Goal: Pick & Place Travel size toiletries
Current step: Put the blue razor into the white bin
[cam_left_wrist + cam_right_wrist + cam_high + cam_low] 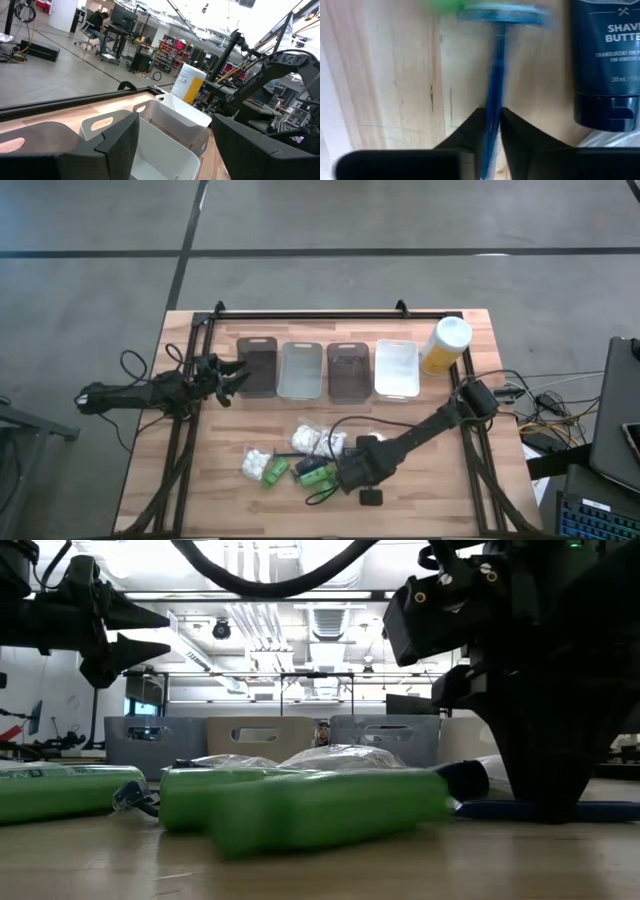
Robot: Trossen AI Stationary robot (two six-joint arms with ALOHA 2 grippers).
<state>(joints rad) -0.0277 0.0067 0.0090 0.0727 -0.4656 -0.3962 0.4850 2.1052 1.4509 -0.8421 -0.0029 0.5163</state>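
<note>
Toiletries lie in a loose cluster on the near half of the wooden table [200,490] in the high view: white packets [317,440], green bottles [276,472] and dark tubes. The right gripper [345,478] is down at table level, at the cluster's right edge. The left gripper [232,377] hangs just beside the left end of a row of four trays [330,370]. A yellow cylinder with white cap [445,345] stands at the row's right end.

Low view: green bottles [330,808] lie on their sides in front, with crinkly packets [340,757] behind them. The right gripper [545,805] rests on the tabletop at the right, touching a blue razor [545,810]. The left gripper [135,632] is raised at upper left, jaws apart.

Left wrist view: the left gripper's fingers [115,145] are spread wide and hold nothing. Below them sits a clear tray [165,150]. The yellow cylinder [187,84] stands beyond it.

Right wrist view: the right gripper [492,131] is closed narrowly on the blue razor's [496,85] handle. The razor lies flat on the wood. A dark tube marked "SHAVE BUTTER" [607,60] lies just beside it.
</note>
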